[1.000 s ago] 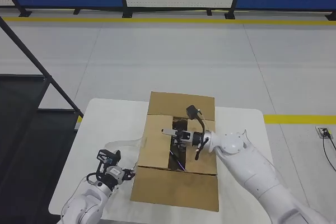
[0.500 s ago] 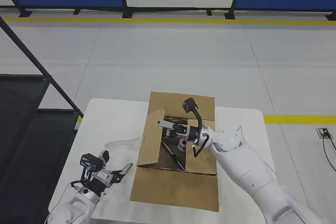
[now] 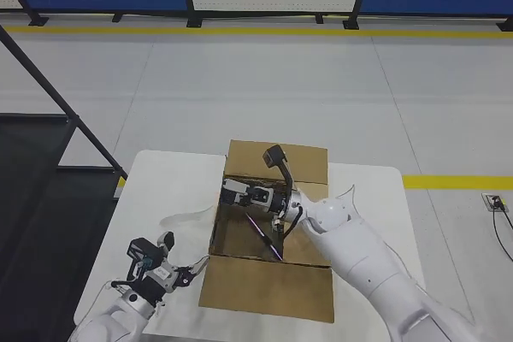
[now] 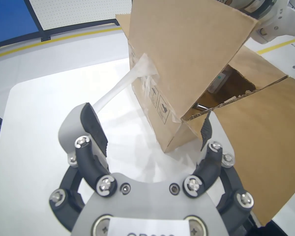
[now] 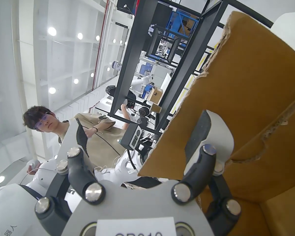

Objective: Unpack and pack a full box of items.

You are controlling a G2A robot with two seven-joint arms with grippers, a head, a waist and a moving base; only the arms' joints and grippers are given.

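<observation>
The cardboard box stands in the middle of the white table, its near and far flaps folded out flat. The side flap on my left arm's side stands nearly upright. My right gripper is open at that flap's top edge, and one finger lies against the cardboard flap. Off the box's near corner, low over the table, my left gripper is open and holds nothing. Inside the box lie a purple pen-like item and a white pack.
A strip of clear tape hangs loose from the box's side wall and trails across the table. A black metal rack stands beside the table on my left arm's side. Bare table lies between the box and that edge.
My right gripper moved towards my left arm's side and swung the side flap from over the box to nearly upright. The left gripper rose a little by the box's near corner.
</observation>
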